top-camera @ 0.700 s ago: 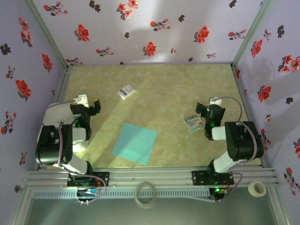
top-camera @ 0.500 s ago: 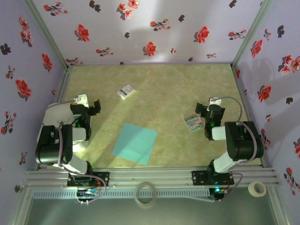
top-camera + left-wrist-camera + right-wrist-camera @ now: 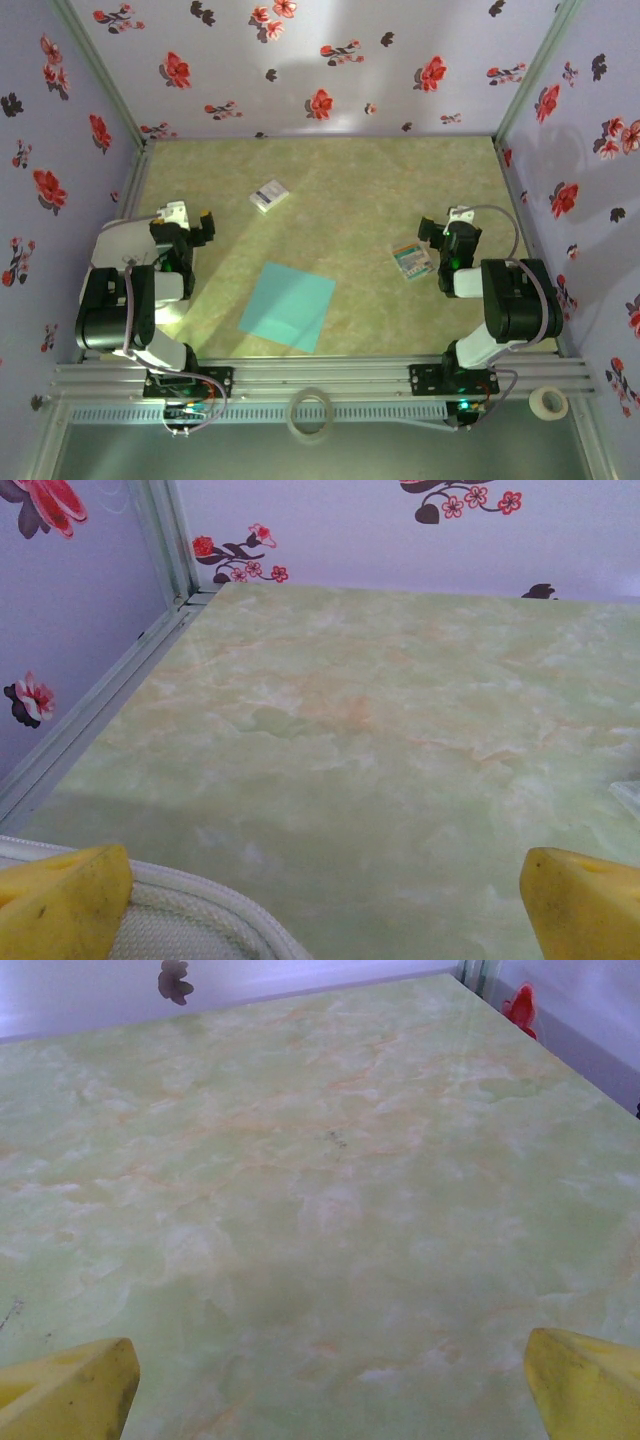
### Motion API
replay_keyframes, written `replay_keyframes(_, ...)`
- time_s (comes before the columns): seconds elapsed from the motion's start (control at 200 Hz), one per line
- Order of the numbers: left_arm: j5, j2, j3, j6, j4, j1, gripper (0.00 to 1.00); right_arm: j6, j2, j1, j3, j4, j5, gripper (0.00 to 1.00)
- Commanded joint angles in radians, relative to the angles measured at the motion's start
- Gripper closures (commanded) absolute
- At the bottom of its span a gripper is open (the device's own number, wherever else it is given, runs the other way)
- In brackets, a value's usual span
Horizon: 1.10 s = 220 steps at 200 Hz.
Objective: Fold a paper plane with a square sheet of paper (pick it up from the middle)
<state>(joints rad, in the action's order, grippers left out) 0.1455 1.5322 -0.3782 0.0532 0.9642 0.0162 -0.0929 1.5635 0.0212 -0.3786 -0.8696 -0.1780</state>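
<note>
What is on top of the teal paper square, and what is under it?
Nothing lies on the square sheet of paper; its whole teal face shows, flat. Under it is the marbled tabletop, whose covered patch cannot be seen.

The left arm [image 3: 130, 300] and the right arm [image 3: 512, 300] are built of bulky black links joined by pale grey-white sections. A thin grey cable [image 3: 497, 213] is looped beside the right arm's wrist, where a small green light [image 3: 452, 265] is lit. The fingers [image 3: 62, 902] are capped in bright yellow.
</note>
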Motion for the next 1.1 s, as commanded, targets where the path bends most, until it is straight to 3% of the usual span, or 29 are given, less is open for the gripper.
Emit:
replay_keyframes(0.0, -0.007, 0.004, 0.018, 0.007, -0.020, 0.000, 0.00, 0.006, -0.007, -0.006, -0.016, 0.000, 0.010, 0.01)
replay_keyframes(0.23, -0.015, -0.053, 0.073, 0.003, 0.057, -0.001, 0.00, 0.025, -0.029, -0.002, 0.018, -0.044, 0.046, 0.01)
replay_keyframes(0.375, -0.025, -0.164, 0.107, 0.004, -0.024, 0.000, 0.00, 0.039, -0.063, 0.002, 0.033, -0.053, 0.061, 0.01)
replay_keyframes(0.445, -0.028, -0.240, 0.093, 0.019, -0.130, 0.000, 0.00, 0.030, -0.133, 0.002, 0.006, 0.059, 0.050, 0.01)
replay_keyframes(0.55, -0.032, -0.339, 0.024, 0.059, -0.332, 0.000, 0.00, -0.033, -0.228, 0.000, -0.106, 0.379, 0.018, 0.01)
replay_keyframes(0.64, -0.036, -0.403, -0.029, 0.101, -0.484, 0.000, 0.00, -0.096, -0.312, 0.002, -0.143, 0.499, 0.005, 0.01)
replay_keyframes(0.71, -0.070, -0.463, -0.063, 0.119, -0.594, 0.000, 0.00, -0.242, -0.368, 0.002, -0.207, 0.670, -0.025, 0.01)
replay_keyframes(0.78, -0.086, -0.527, -0.076, 0.222, -0.655, 0.000, 0.00, -0.410, -0.399, 0.000, -0.294, 0.872, -0.028, 0.01)
replay_keyframes(0.83, -0.111, -0.561, -0.066, 0.274, -0.648, -0.001, 0.00, -0.509, -0.406, -0.004, -0.354, 0.998, 0.048, 0.01)
replay_keyframes(0.89, -0.208, -0.593, -0.060, 0.286, -0.644, 0.001, 0.00, -0.522, -0.407, -0.006, -0.395, 1.065, 0.199, 0.01)
replay_keyframes(1.03, -0.433, -0.577, -0.143, 0.407, -0.763, -0.006, 0.00, -0.592, -0.406, -0.002, -0.375, 1.034, 0.539, 0.01)
replay_keyframes(1.095, -0.475, -0.555, -0.164, 0.454, -0.790, -0.044, 0.00, -0.623, -0.428, 0.016, -0.328, 0.977, 0.620, 0.01)
